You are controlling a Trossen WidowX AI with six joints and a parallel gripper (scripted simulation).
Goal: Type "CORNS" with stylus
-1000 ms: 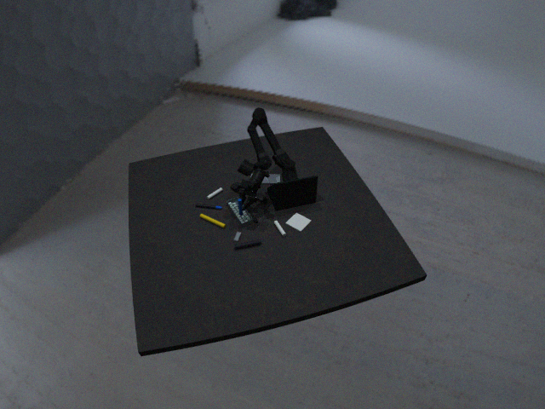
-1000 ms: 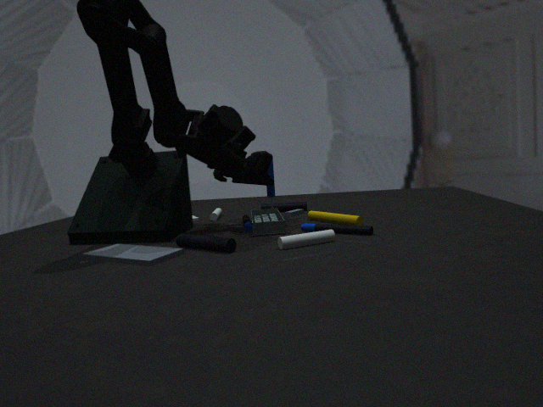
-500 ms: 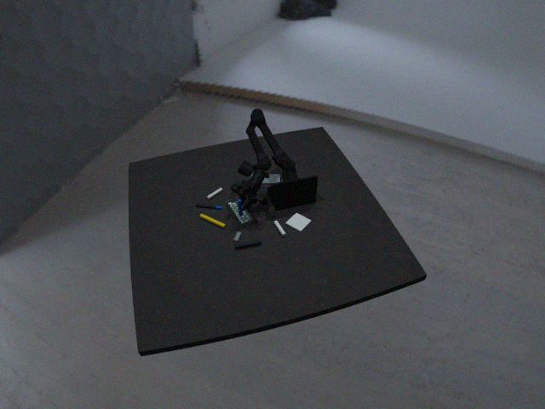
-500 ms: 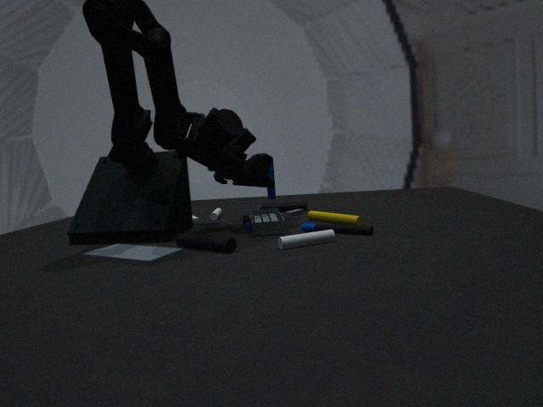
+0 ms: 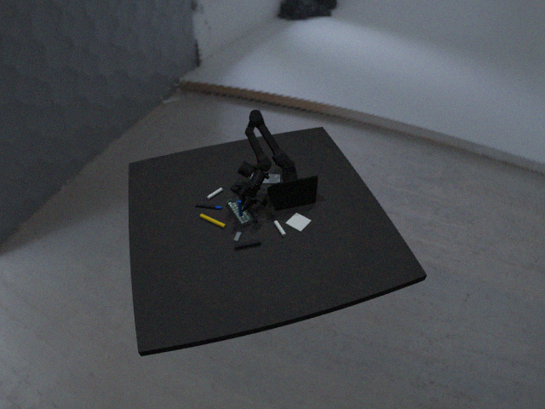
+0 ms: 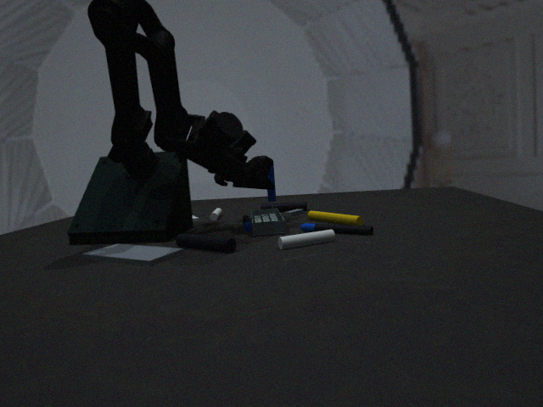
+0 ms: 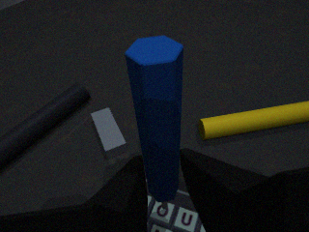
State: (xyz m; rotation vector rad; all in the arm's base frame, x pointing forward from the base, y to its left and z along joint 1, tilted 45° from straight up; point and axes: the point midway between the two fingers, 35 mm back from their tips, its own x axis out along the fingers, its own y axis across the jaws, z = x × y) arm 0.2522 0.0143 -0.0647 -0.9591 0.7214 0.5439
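My gripper (image 6: 270,180) (image 7: 161,160) is shut on the blue six-sided stylus (image 5: 240,208) (image 6: 271,192) (image 7: 158,106), which stands nearly upright with its lower end down. The small keyboard (image 5: 243,218) (image 6: 268,228) lies under it. In the wrist view, the key marked O (image 7: 163,213) shows just below the stylus, with the key marked U (image 7: 185,219) to its right. The thin tip is over the O key, close above or on it; I cannot tell whether it touches. The fingers hide most of the other keys in the wrist view.
A yellow stick (image 5: 212,220) (image 6: 334,217) (image 7: 256,121), a black pen with a blue end (image 5: 209,206) (image 6: 346,229) and a white stick (image 5: 215,192) (image 6: 306,239) lie beside the keyboard. A grey block (image 5: 238,236) (image 7: 108,130) and a black stick (image 5: 248,245) (image 7: 39,126) lie beyond it. A dark upright panel (image 5: 293,192) stands near the arm.
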